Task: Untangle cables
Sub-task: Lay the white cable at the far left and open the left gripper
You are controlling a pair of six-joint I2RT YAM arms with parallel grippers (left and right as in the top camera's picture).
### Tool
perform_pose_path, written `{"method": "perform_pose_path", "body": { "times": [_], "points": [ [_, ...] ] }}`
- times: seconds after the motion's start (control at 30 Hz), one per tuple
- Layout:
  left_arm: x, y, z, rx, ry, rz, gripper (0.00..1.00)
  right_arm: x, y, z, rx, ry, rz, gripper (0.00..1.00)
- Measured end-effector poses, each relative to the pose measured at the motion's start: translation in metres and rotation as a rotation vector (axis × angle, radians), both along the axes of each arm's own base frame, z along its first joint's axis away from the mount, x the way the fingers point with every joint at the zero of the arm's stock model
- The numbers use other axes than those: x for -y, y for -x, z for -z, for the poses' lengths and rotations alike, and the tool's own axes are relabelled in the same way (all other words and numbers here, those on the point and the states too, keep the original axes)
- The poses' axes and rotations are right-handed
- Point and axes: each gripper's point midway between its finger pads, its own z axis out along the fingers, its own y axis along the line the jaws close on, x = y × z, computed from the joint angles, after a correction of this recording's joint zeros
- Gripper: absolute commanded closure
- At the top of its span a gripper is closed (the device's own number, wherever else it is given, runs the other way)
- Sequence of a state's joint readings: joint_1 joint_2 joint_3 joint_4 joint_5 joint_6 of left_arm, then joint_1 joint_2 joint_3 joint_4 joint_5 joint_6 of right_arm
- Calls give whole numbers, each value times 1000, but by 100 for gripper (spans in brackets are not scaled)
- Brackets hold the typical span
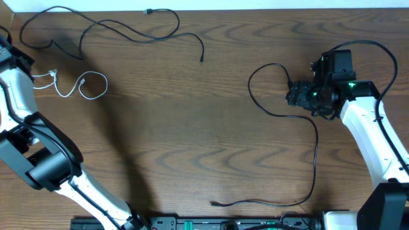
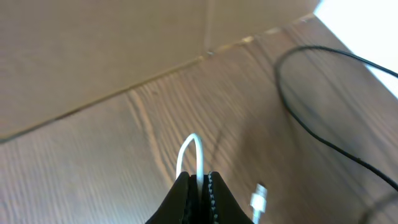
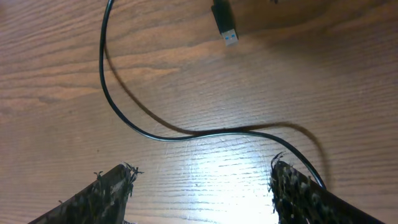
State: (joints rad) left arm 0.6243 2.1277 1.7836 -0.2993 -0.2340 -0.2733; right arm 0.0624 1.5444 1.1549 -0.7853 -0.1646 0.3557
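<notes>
The left pincer point(image 2: 200, 186) is closed tight on a bend of the white cable point(image 2: 189, 152), a small loop standing up above its jaws. The cable's white plug point(image 2: 258, 199) lies on the wood just right of them. In the overhead view the rest of this cable curls rightward over the left part of the table point(image 1: 192, 140).

The right pincer point(image 3: 202, 171) is wide open and holds nothing. The right black cable point(image 3: 102, 62) curves across the wood between its fingers, and its USB plug point(image 3: 225, 25) lies farther off.

The other black cable point(image 1: 115, 27) wanders along the far left edge, near the white one but apparently not crossing it.

Risks, as I judge them:
- A long pull by the left pincer could drag the white curl into the far-left black cable and tangle them again.
- The thin cord could slip from so narrow a pinch.
- If the right pincer shuts without coming lower, it may miss its cable.
- A sharp tug there could whip the free plug about.

No container but a cardboard box at the far left is in view.
</notes>
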Motion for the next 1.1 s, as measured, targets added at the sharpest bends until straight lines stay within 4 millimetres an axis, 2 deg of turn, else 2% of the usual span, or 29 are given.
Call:
{"method": "perform_pose_path", "body": {
  "times": [0.27,0.37,0.43,0.47,0.6,0.93,1.1],
  "points": [
    [-27,20,11,-29,-21,-70,91,0,2,1,-8,-1,3,31],
    [-33,21,9,-17,-34,-78,77,0,2,1,-8,-1,3,31],
    [-35,20,6,-9,-43,-78,55,0,2,1,-8,-1,3,30],
    [-36,19,4,-1,-51,-77,48,0,2,1,-8,-1,3,30],
    [-38,13,-3,-7,-95,-32,29,0,2,1,-8,-1,3,30],
    [-32,15,5,-71,-87,3,28,0,1,0,-6,-1,3,27],
    [-15,5,10,-90,-71,38,27,0,1,1,-6,-1,3,24]
  ]
}}
